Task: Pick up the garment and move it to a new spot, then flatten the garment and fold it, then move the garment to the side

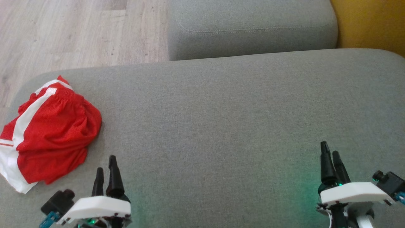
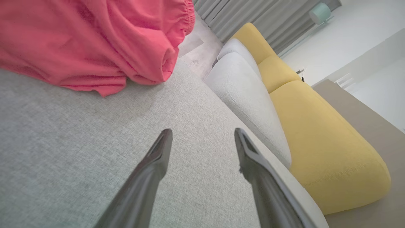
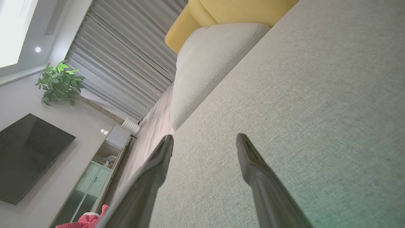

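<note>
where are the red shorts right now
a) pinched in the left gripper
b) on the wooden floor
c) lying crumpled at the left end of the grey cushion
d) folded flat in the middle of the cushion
c: the red shorts lie bunched up on the grey cushion at its left end, while the left gripper stands open beside them and holds nothing.
</note>
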{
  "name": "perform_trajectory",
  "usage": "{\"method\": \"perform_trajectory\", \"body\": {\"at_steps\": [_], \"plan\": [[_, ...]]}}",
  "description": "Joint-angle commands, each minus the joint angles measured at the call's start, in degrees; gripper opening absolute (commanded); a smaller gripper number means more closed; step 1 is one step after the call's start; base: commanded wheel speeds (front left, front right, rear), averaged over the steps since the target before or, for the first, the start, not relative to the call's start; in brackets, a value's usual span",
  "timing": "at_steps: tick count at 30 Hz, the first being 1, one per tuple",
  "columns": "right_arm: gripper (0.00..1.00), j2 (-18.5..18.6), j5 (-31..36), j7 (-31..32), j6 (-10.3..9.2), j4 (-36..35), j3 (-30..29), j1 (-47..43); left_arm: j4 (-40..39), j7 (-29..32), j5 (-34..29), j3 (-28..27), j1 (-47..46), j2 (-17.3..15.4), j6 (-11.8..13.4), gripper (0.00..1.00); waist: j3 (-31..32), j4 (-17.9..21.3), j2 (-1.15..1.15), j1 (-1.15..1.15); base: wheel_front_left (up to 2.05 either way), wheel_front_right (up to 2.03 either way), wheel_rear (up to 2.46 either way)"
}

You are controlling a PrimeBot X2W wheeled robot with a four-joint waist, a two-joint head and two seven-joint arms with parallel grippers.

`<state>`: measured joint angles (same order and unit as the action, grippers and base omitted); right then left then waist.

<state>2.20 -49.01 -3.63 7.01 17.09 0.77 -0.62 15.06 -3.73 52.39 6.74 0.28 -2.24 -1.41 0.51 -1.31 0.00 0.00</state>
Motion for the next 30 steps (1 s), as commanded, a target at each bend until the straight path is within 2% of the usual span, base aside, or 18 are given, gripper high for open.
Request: {"method": "perform_trajectory", "body": {"at_steps": [1, 30], "plan": [[1.0, 0.39, 2.11, -0.82, 0.24, -2.49, 1.12, 2.65, -2.23, -0.77, -2.11, -0.2, -3.17, -0.41, 0.48, 1.0, 0.01, -0.04, 0.0, 0.0, 0.0, 0.0, 0.0], [1.0, 0.52, 22.26, -5.55, 0.35, -4.19, 5.11, 2.95, -2.84, -5.47, -20.51, 4.64, -4.0, -0.51, 3.78, 1.0, 0.59, -0.74, 0.0, 0.0, 0.0, 0.0, 0.0]]}}
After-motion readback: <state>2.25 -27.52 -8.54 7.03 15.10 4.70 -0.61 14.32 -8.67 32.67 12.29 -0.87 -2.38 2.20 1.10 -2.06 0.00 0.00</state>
